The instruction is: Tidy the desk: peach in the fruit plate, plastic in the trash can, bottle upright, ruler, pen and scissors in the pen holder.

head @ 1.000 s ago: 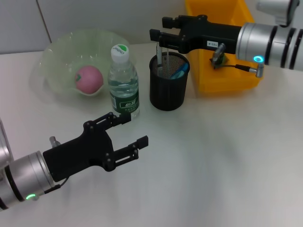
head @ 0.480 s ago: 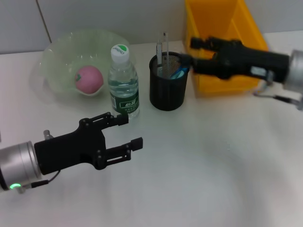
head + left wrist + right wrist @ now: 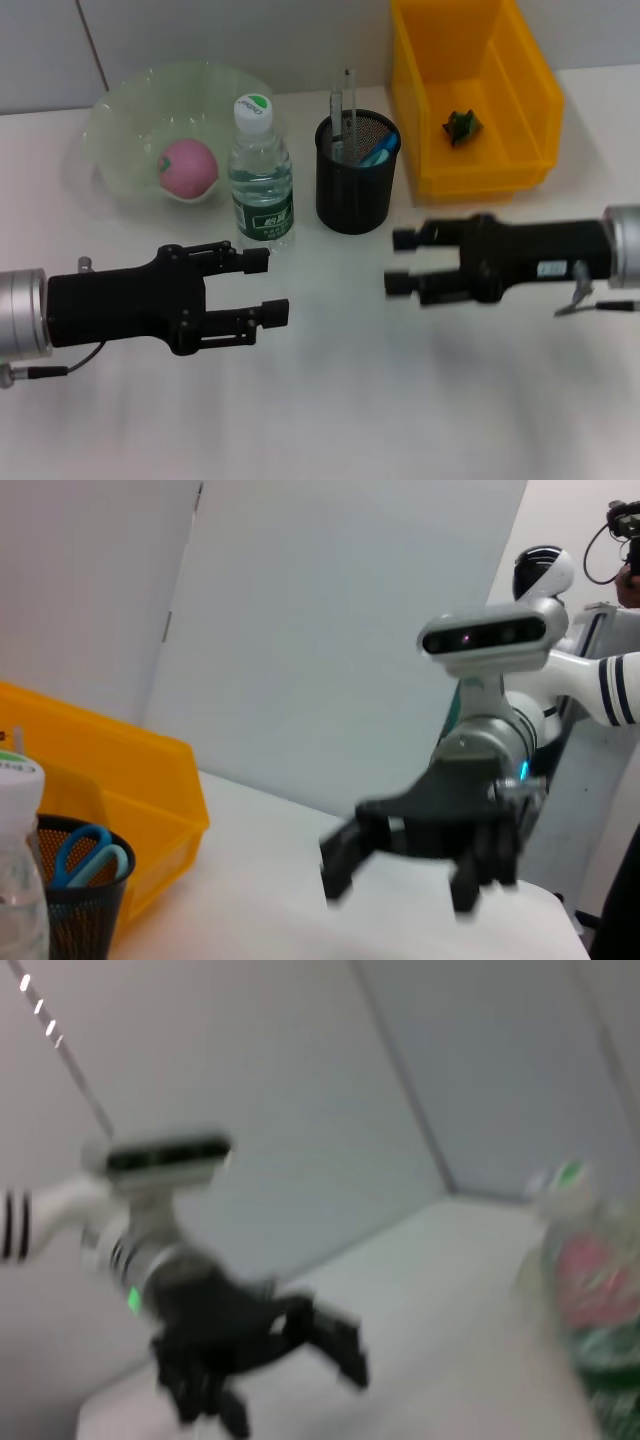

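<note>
Both arms are showing brushed silver cylindrical wrist sections ending in matte black, angular grippers with two blocky fingers each: the left gripper (image 3: 266,285) and the right gripper (image 3: 397,262). A thin dark cable is trailing from the left wrist, and the right gripper's body is carrying a small white label.

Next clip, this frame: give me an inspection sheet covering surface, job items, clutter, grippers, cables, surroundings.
Surface: white desk.
Job's things: peach in the fruit plate; bottle upright; scissors and ruler in the pen holder; dark scrap in the yellow bin; pen not told apart.
Clutter: nothing seen.
Grippers: left gripper open, empty, in front of the bottle; right gripper open, empty, in front of the holder.
Cables: thin lead at the left wrist.
Surroundings: grey wall panels.
</note>
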`<action>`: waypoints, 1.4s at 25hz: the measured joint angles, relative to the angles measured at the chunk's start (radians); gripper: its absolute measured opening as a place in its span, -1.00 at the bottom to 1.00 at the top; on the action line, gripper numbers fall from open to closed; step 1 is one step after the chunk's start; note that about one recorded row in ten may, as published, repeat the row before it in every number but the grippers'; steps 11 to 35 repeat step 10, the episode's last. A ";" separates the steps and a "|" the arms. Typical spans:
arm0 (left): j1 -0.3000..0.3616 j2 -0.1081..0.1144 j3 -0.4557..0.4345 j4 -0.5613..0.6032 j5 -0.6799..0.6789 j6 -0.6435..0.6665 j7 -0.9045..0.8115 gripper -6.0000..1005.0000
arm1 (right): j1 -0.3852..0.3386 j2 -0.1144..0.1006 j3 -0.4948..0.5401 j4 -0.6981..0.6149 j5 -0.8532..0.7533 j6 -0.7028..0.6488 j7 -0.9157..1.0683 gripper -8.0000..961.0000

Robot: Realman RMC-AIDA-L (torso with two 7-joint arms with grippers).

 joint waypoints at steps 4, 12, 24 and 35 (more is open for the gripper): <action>-0.018 -0.003 -0.040 -0.007 0.063 0.004 -0.021 0.47 | 0.011 0.013 -0.001 0.004 -0.061 0.001 0.000 0.61; -0.023 -0.007 -0.046 -0.010 0.100 -0.001 -0.023 0.47 | 0.010 0.006 0.000 0.001 -0.078 -0.012 0.003 0.61; -0.023 -0.007 -0.046 -0.010 0.100 -0.001 -0.023 0.47 | 0.010 0.006 0.000 0.001 -0.078 -0.012 0.003 0.61; -0.023 -0.007 -0.046 -0.010 0.100 -0.001 -0.023 0.47 | 0.010 0.006 0.000 0.001 -0.078 -0.012 0.003 0.61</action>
